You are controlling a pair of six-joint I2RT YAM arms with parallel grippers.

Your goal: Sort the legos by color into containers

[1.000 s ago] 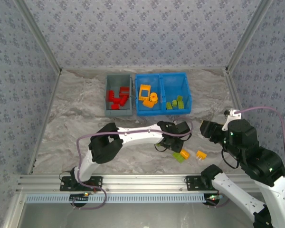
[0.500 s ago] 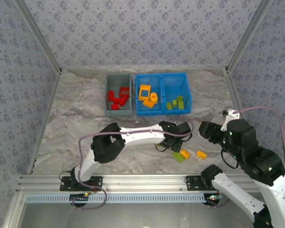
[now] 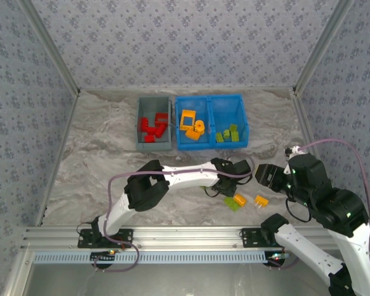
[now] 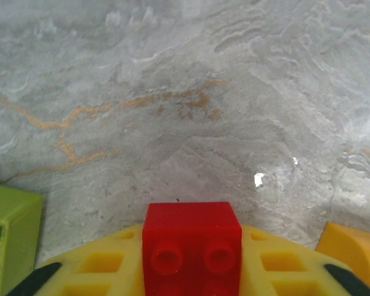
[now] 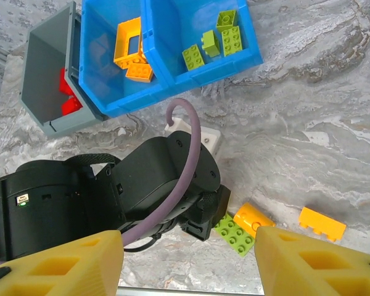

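Most legos [image 3: 151,126] are sitting sorted in the far gray bin [image 3: 153,105] and blue bin [image 3: 225,110], while the left pincer [image 4: 191,274] is gripping a red brick [image 4: 191,231] beside three loose bricks [image 3: 233,205] on the near tabletop [image 3: 98,160], the right pincer [image 5: 188,259] gaping empty.

Top external: fixed high behind the arm bases [image 3: 105,237], tilted down over the grey marbled tabletop [image 3: 98,154].
Left wrist: held close above the tabletop, a small red studded plastic brick [image 4: 191,237] right at the lens.
Right wrist: raised, aimed down and forward.
Shared: bright blue two-compartment plastic bin [image 3: 211,98] [image 5: 105,68], seen by the top and right-wrist views.
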